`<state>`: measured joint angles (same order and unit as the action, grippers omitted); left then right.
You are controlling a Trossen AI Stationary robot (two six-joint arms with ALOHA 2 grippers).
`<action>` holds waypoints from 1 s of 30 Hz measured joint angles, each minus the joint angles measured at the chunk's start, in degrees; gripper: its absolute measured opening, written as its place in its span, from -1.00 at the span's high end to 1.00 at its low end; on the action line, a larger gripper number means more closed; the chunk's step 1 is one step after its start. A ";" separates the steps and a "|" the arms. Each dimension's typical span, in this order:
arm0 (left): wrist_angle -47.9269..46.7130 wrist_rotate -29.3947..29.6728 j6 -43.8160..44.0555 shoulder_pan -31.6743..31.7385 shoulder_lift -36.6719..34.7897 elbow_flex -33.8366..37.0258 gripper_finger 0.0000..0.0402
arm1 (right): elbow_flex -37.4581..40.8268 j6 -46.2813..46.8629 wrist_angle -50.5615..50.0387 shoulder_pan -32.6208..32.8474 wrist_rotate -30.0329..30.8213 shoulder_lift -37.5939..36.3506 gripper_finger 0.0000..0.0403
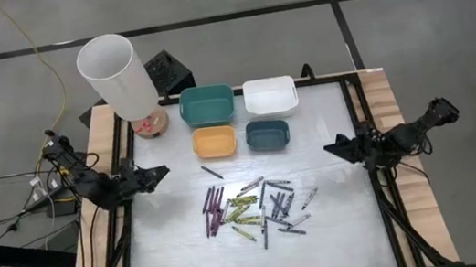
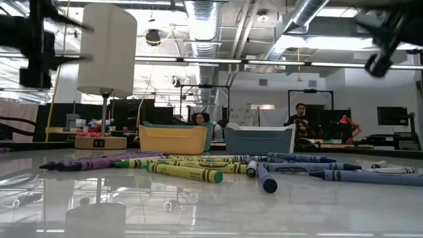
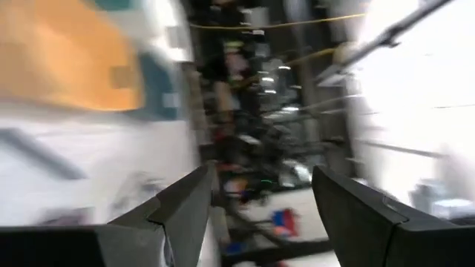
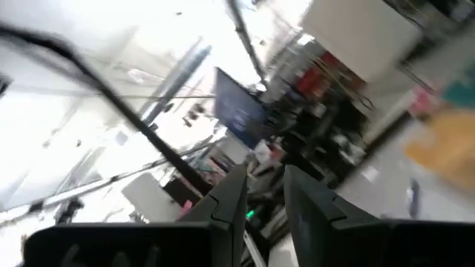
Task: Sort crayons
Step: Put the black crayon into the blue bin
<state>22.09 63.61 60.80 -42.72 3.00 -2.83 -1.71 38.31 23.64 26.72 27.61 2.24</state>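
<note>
Dozens of crayons [image 1: 253,210] lay loose in a scatter on the front half of the white surface [image 1: 343,230], well in front of the bins; the dark purple ones [image 1: 213,212] were bunched at the left side of the scatter, the yellow-green ones [image 1: 244,211] in the middle, the blue and grey ones [image 1: 283,209] toward the right; one dark crayon [image 1: 212,171] lay apart, between the pile and the orange bin [image 1: 214,141]; four small bins stood at the back of the surface, a teal one [image 1: 207,104] and a white one [image 1: 270,96] behind, the orange one and a dark blue one [image 1: 267,133] in front of them; none showed a crayon inside from above; a lamp with a white shade [image 1: 117,76] stood at the back left corner; the left gripper [image 1: 162,172] hovered at the left edge of the surface, its fingers [image 3: 185,211] spread wide with nothing between them; the right gripper [image 1: 330,146] hung at the right edge, its fingers [image 4: 230,196] only narrowly parted and holding nothing; both were well apart from the crayons; in the low view, two people sat far back in the room.
</note>
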 joint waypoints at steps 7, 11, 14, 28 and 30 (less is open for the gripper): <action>12.27 -1.87 -24.89 0.01 -0.02 -7.87 -0.12 | -13.52 -18.41 -5.85 -0.18 0.04 5.24 0.50; 11.94 -2.93 -33.89 0.02 0.90 -12.61 -0.12 | -26.43 -22.09 -22.74 -0.16 2.67 14.11 0.50; 10.04 -5.91 -38.00 0.00 2.67 -16.07 -0.12 | -36.95 -20.15 -39.19 -0.16 2.88 22.56 0.50; -22.98 -9.38 -27.23 -0.02 16.82 -31.99 -0.12 | -64.45 -15.84 -82.08 3.86 -7.71 55.29 0.50; -26.83 -9.40 -24.76 -0.02 18.07 -32.89 -0.12 | -64.52 -15.72 -83.65 4.61 -10.84 58.51 0.50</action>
<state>-4.73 54.21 36.04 -42.74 21.07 -35.72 -66.24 22.59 -60.01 31.34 16.78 60.75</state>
